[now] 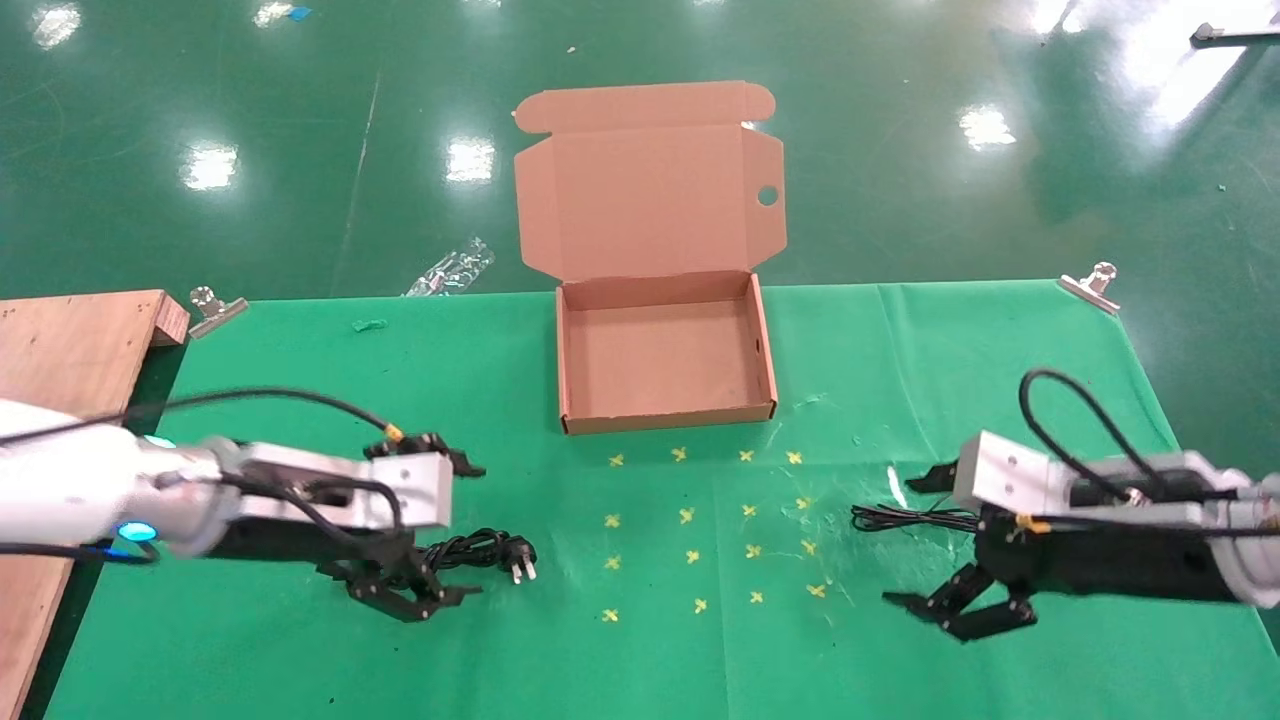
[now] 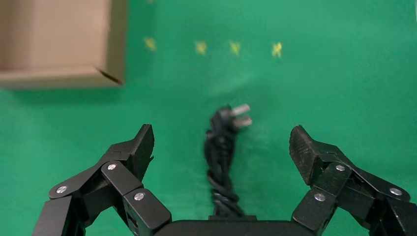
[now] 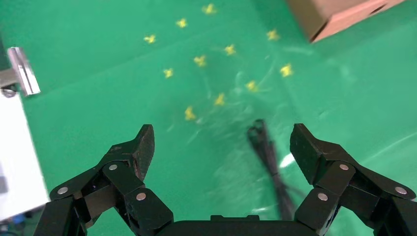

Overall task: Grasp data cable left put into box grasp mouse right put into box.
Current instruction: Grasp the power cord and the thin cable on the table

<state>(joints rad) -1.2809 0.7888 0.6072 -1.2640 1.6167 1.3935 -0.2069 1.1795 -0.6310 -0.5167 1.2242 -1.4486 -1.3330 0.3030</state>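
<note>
Bench: green cloth cover, yellow cross marks at centre, metal clips at both far corners.

Left tool: fingers spread wide, holding nothing, low over the data cable, which lies bundled on the cloth, plug toward centre.

Right tool: fingers spread wide, holding nothing, beside a thin black cord. Mouse body hidden under the arm.

Box: at the bench's far edge, open, inside bare, flap lid standing back over the edge.

Wooden board: off the left edge.

Beyond: glossy green floor, open.
</note>
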